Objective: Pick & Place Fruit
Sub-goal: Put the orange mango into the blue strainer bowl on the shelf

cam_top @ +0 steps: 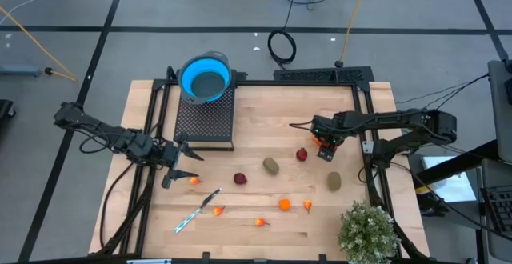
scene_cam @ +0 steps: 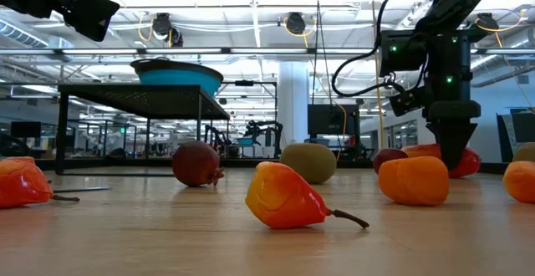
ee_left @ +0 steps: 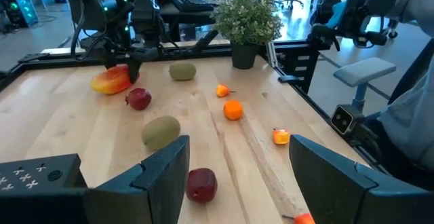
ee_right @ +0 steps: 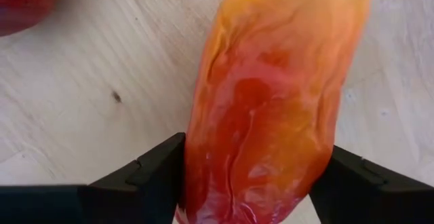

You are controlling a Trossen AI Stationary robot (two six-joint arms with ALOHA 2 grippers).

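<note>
Right wrist view tells me most: my right end effector (ee_right: 254,176) straddles the larger red-orange piece (ee_right: 271,102), one finger at each flank, so I read this as closing in for a grasp, though I cannot tell whether the pads are pressing yet. The piece lies flat on the bench (cam_top: 264,140), and a dark red round fruit (cam_top: 302,154) sits just beside the end effector, close enough that I would lift straight up to avoid nudging it. My left end effector (cam_top: 178,166) hangs wide and holds nothing, with a small orange bit (cam_top: 194,181) just ahead of its tips; I judge it waits there. The remaining fruit, olive-brown ovals (cam_top: 271,165), another dark red one and orange bits, is scattered between the two arms. Beyond the left end effector, a blue bowl (cam_top: 206,76) rests on a black mesh stand (cam_top: 204,116); no fruit shows in it, so I take it as the drop point.
</note>
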